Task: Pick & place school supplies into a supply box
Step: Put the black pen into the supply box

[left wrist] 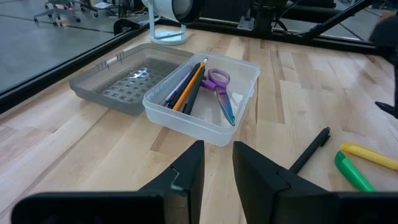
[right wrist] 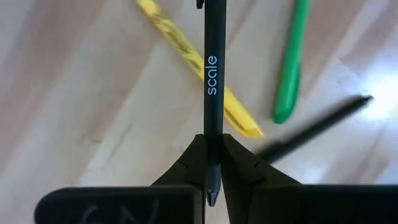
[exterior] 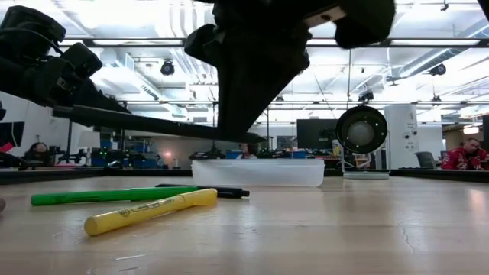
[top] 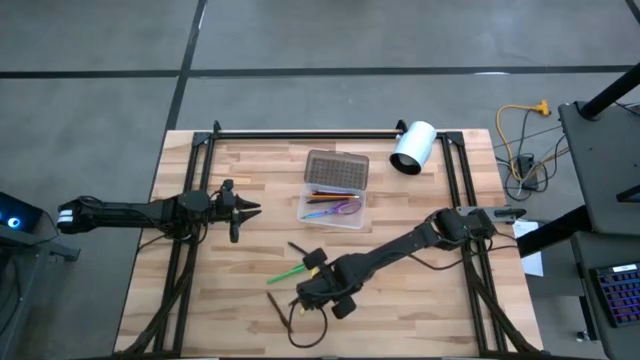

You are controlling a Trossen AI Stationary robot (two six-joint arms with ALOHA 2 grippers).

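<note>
The right gripper [right wrist: 213,163] clenches a dark pen [right wrist: 214,74] between its jaws above the bench [top: 450,310], over the yellow marker [right wrist: 193,65]. The left gripper [left wrist: 217,163] waits, jaws parted, facing the supply box [left wrist: 205,99].

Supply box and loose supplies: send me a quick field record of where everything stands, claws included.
box: translucent plastic supply box, grey lid open flat beside it
in box: purple-handled scissors, orange pencil, other pens
right claw: shut on dark pen marked "scale", above the table
loose on table: yellow highlighter, green marker, thin black pen
left claw: jaws apart, empty, facing the box
</note>
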